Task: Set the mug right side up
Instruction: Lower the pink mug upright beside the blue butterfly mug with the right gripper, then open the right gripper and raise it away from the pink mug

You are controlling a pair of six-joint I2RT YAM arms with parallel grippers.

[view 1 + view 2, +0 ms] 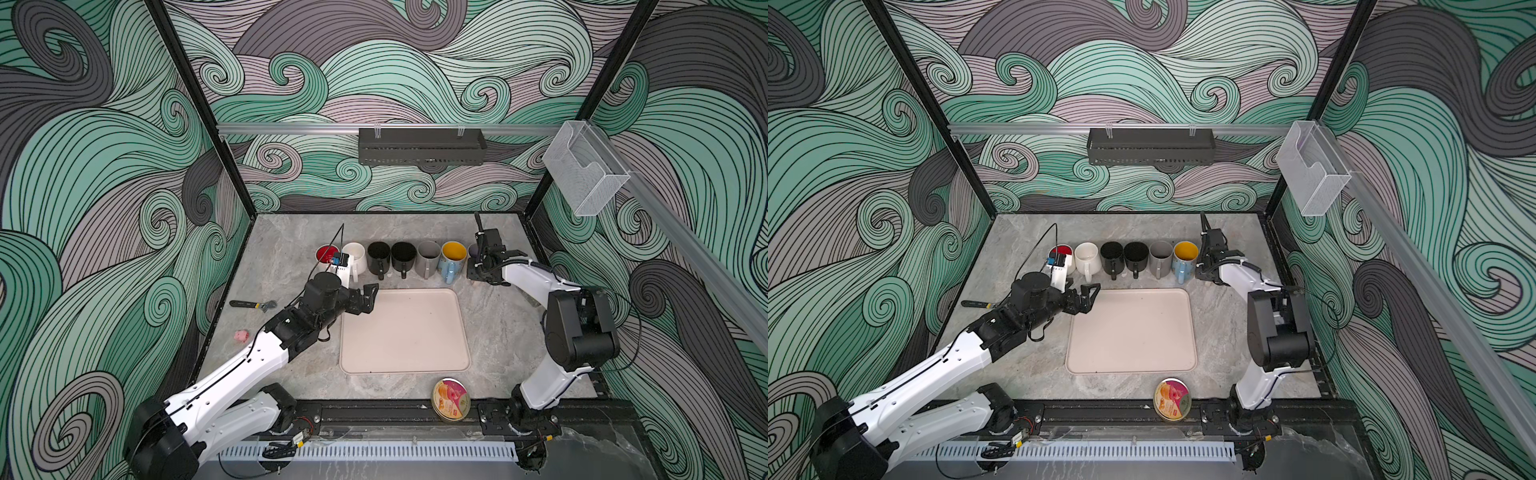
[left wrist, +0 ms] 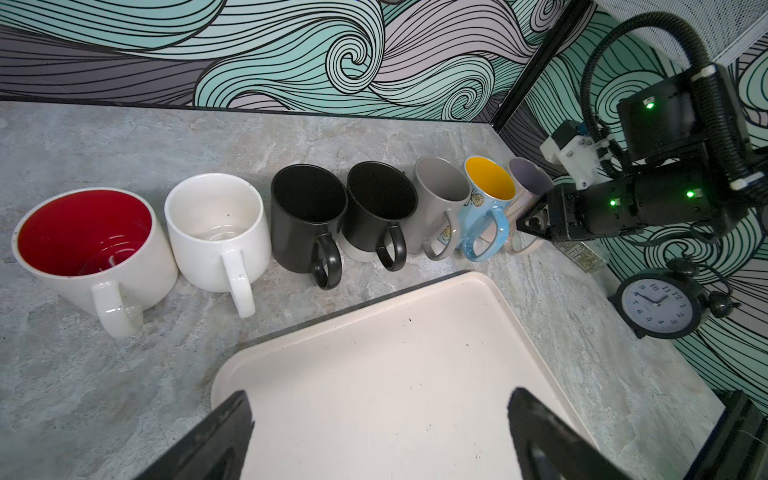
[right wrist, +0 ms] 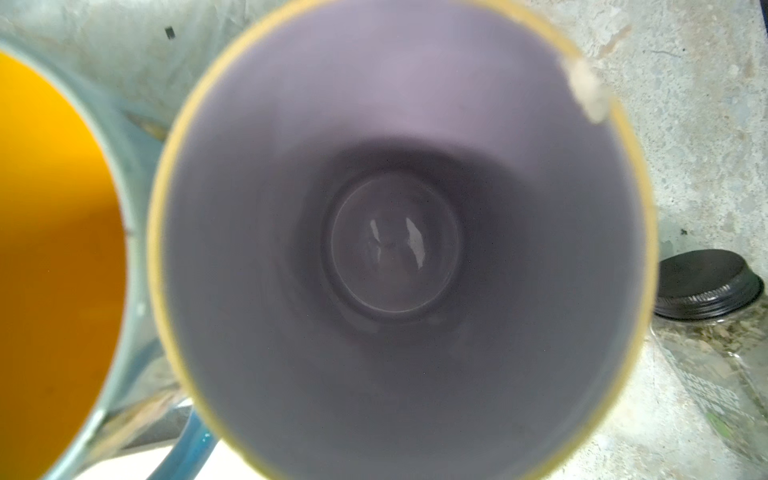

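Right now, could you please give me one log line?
lavender mug: upright | right gripper: at its handle | left gripper: open, over beige tray

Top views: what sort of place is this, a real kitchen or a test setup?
Most likely a lab robot test cell, not a kitchen: wave-print wall panels on a black frame, left arm and right arm bolted to a front rail, and mugs lined up behind a tray.

Left arm (image 1: 257, 353) reaches forward, jaws spread wide (right arm (image 1: 536, 284) extended, wrist (image 1: 488, 257) angled down).
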